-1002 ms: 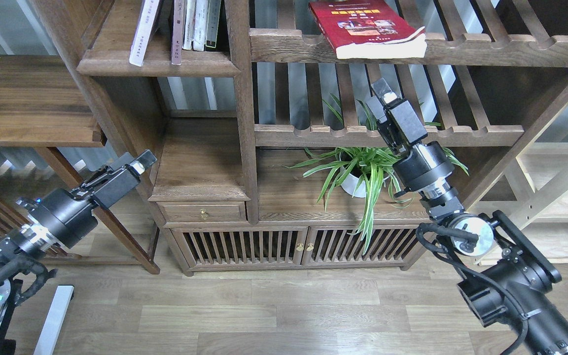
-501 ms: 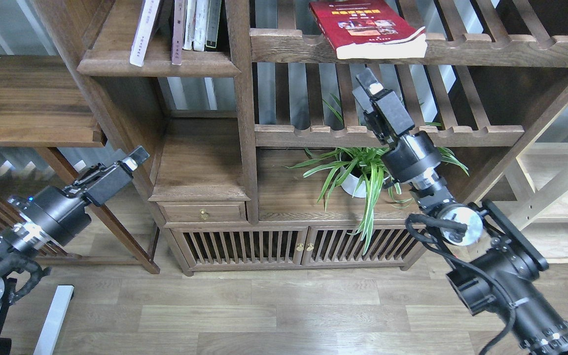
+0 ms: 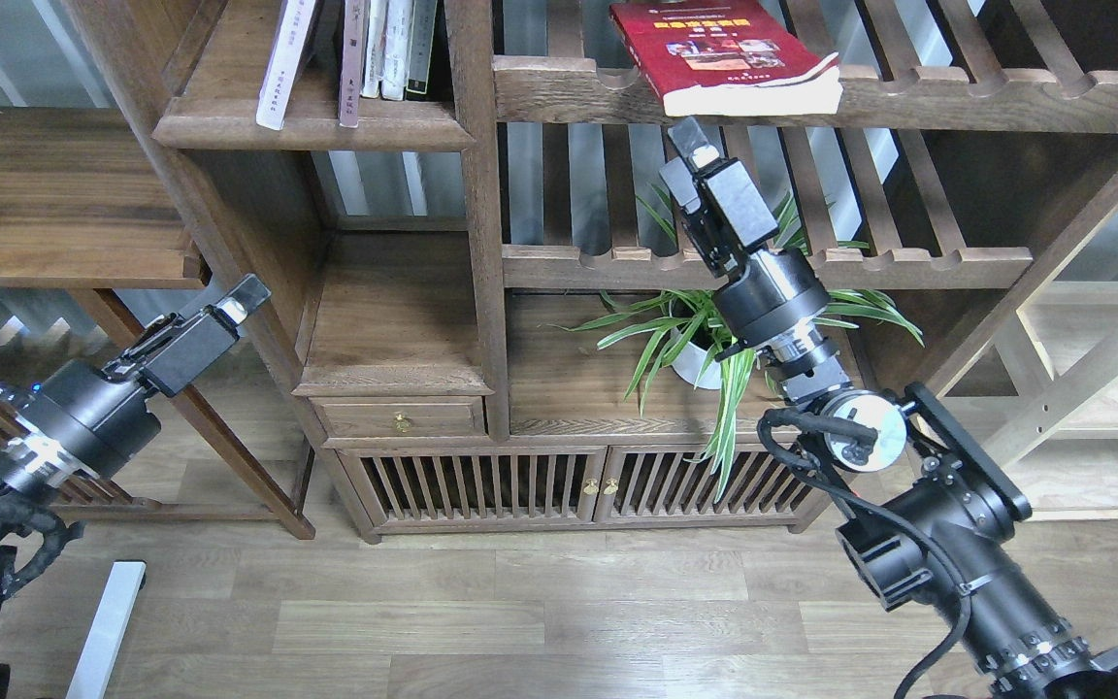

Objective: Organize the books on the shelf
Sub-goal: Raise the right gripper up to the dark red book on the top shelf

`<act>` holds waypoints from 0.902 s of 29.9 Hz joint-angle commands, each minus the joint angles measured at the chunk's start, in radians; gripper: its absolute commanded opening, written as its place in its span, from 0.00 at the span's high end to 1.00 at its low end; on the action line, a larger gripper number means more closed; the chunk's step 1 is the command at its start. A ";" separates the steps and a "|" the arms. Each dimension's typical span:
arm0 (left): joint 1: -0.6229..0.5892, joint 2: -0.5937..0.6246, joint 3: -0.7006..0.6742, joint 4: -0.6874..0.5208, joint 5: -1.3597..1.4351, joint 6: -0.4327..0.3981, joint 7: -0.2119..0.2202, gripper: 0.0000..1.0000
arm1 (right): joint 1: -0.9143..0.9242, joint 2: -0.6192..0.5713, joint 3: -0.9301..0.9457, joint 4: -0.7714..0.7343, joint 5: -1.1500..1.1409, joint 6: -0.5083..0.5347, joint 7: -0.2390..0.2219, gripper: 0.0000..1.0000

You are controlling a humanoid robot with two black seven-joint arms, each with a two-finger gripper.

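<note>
A bright red book (image 3: 726,50) with a yellow title lies flat on the upper slatted rack, its pages overhanging the front rail. The solid dark-brown shelf (image 3: 312,128) at top left holds a leaning white book (image 3: 283,63), a maroon-spined book (image 3: 353,63) and some thin books (image 3: 399,49) standing upright. My right gripper (image 3: 690,146) points up just below the red book's front left part, apart from it and empty. My left gripper (image 3: 241,297) hangs empty at the left, beside the cabinet's side post. Neither gripper's fingers can be told apart.
A potted spider plant (image 3: 714,335) stands on the low board right behind my right wrist. The lower slatted rack (image 3: 763,264) runs behind my right gripper. A small drawer (image 3: 399,419) and slatted cabinet doors (image 3: 578,485) are below. A pale wooden unit (image 3: 1102,388) stands at right.
My right gripper has moved up and to the left, closer under the red book. My left gripper has drifted left and slightly up. The books have not moved.
</note>
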 commanded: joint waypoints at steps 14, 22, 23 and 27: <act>0.014 0.001 -0.025 0.006 -0.016 0.000 0.000 0.01 | 0.059 -0.013 0.015 0.001 0.029 -0.096 -0.001 0.01; 0.014 0.003 -0.042 0.012 -0.017 0.000 0.000 0.01 | 0.050 0.026 0.047 0.047 0.080 -0.149 0.014 0.01; 0.014 0.003 -0.042 0.014 -0.017 0.000 0.000 0.01 | 0.046 0.042 0.055 0.059 0.080 -0.157 0.019 0.01; 0.014 0.003 -0.042 0.015 -0.017 0.000 0.000 0.01 | 0.019 0.092 0.083 0.093 0.080 -0.185 0.046 0.01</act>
